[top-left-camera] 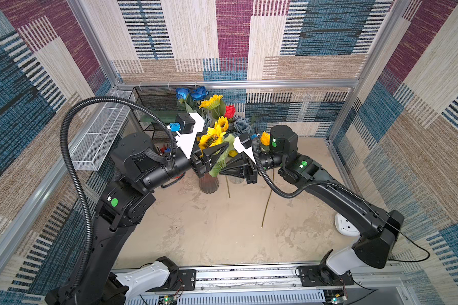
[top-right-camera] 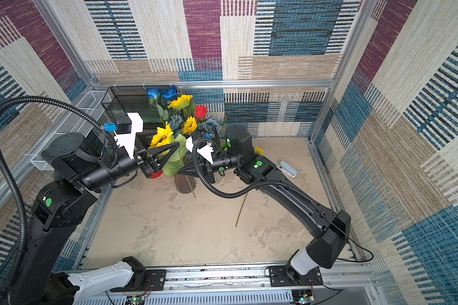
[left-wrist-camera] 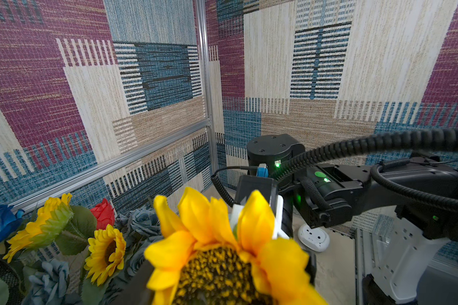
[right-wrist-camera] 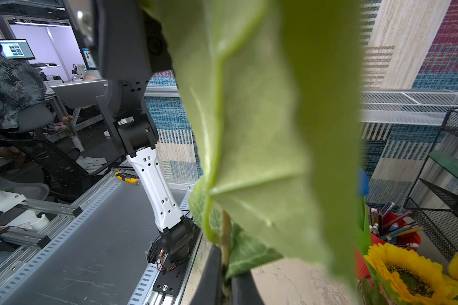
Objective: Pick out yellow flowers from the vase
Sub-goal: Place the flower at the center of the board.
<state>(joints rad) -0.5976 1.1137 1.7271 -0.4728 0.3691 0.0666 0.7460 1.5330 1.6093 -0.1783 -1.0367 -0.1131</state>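
My right gripper (right-wrist-camera: 226, 264): clamped on one leafy stem (right-wrist-camera: 225, 232) | my left gripper (top-left-camera: 216, 157): cannot tell | around both: three sunflowers (top-left-camera: 211, 137), two blue roses (top-left-camera: 199, 93), one red rose (top-left-camera: 230, 111) | below: two vases (top-left-camera: 209, 184)

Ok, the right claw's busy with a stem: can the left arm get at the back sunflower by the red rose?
Probably not straight on: the big sunflower sits in front of the left claw, and a smaller sunflower stands between it and the back sunflower. From above it looks free.
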